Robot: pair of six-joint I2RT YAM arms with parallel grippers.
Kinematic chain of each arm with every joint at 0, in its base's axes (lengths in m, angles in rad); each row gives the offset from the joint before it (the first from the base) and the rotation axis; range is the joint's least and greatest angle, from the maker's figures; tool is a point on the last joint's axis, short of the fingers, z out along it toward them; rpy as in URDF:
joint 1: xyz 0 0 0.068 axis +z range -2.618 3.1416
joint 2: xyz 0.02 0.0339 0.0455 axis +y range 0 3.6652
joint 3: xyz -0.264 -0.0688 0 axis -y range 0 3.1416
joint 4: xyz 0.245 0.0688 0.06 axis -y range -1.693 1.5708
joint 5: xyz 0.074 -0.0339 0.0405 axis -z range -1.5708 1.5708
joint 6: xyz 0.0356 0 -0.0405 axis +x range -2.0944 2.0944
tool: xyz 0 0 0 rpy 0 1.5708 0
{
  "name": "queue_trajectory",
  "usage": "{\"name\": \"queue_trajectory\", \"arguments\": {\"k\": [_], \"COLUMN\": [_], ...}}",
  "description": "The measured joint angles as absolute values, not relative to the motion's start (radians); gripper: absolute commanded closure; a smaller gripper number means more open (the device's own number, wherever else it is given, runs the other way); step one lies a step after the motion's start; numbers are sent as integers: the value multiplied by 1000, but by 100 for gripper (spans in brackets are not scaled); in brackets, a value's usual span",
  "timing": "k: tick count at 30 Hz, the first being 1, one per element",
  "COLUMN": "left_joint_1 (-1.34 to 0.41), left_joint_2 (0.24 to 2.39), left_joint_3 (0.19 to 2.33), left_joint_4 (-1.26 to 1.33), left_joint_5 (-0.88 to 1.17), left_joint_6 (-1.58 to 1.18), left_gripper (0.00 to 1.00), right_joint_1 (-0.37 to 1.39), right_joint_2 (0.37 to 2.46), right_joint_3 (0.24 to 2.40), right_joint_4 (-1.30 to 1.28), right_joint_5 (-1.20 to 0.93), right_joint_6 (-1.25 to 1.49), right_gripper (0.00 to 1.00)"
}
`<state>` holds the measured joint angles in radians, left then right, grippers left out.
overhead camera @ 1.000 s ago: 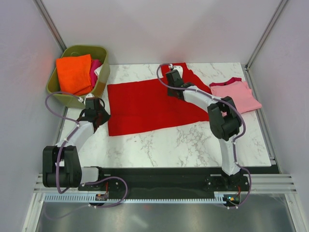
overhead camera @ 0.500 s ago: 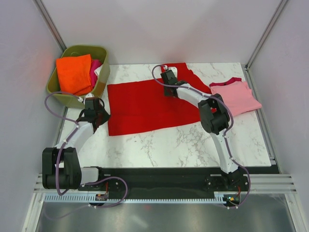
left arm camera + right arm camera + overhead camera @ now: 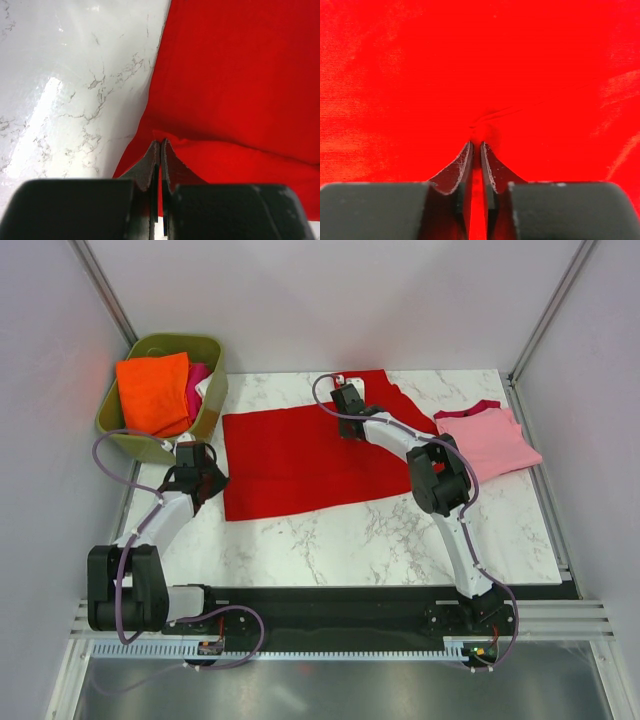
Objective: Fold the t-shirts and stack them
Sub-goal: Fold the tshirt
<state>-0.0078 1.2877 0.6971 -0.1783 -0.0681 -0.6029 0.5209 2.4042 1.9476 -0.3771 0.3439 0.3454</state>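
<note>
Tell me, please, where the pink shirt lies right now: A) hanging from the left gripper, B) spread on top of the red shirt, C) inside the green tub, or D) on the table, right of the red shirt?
D: the pink shirt lies flat on the table at the red shirt's right, outside the green tub.

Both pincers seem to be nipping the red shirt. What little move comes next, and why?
Probably a small opening of both together. The left pincer is shut on the left edge of the red t-shirt and the right pincer farther back on it, each puckering cloth, so opening lets it go.
</note>
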Motion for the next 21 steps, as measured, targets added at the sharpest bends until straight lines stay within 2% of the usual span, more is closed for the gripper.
{"name": "queue_trajectory", "arguments": {"k": [7,21], "left_joint_1": [-8,-8], "left_joint_2": [1298,1321], "left_joint_3": [701,729], "left_joint_4": [-178,-185], "left_joint_5": [-68,-77], "left_joint_6": [-601,-596], "left_gripper": [98,98], "right_joint_1": [522,506], "right_joint_2": [2405,2404], "right_joint_3": [1964,2022], "right_joint_4": [-384,-385], "right_joint_5": [376,455], "right_joint_6": [342,344], "right_gripper": [99,100]}}
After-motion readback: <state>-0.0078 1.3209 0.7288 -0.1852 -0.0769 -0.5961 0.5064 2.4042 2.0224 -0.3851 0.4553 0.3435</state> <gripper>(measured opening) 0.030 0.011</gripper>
